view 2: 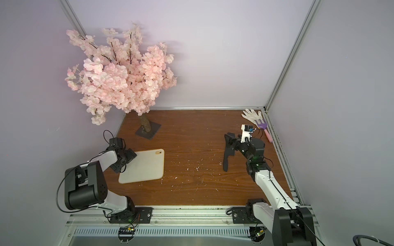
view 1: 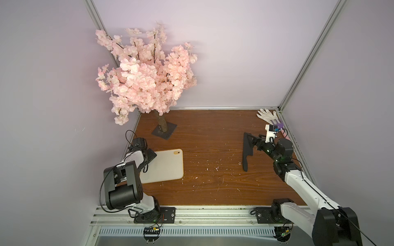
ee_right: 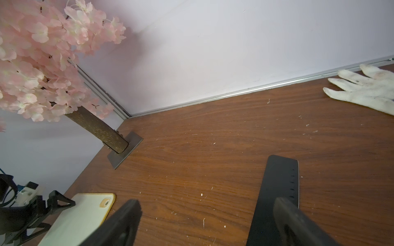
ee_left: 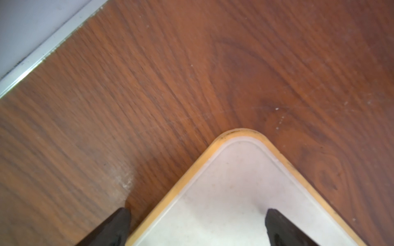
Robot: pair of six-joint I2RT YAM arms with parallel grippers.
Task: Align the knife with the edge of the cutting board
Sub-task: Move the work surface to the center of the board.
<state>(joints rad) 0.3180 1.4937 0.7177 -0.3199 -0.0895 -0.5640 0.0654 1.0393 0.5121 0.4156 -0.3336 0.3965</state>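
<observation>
1. One black knife (view 1: 247, 150), one cream cutting board (view 1: 165, 168) and two robot arms share a brown wood-grain worktop (view 1: 213, 144). Around them are one pink blossom tree (view 1: 145, 74) on a dark square base (view 1: 171, 129), one white glove (view 1: 267, 115) and one purple-pink toy rake (view 2: 264, 127).
2. The right arm reaches forward from its mount on the near rail, its gripper held nearly level, well above the worktop. Seen from the wrist, the right pincer (ee_right: 206, 204) is spread to its full width and clamps nothing. One finger (ee_right: 285, 213) sits over the blade, well clear of it. The other finger hangs above bare wood.
3. The left arm is folded, with its elbow high and its forearm angled to the board's far left corner. The left pincer (ee_left: 198, 225) is wide open and empty. One fingertip is over the board and the other is just outside its yellow rim.
4. The knife lies flat on the right side of the worktop, blade toward the back wall and handle toward the near rail. It is well apart from the board, which lies on the left side near the wall rail.
5. Between the knife and the board's right edge is a broad strip of worktop, dotted only with pale flecks. The glove and rake lie in the far right corner, and the tree base is behind the board.
</observation>
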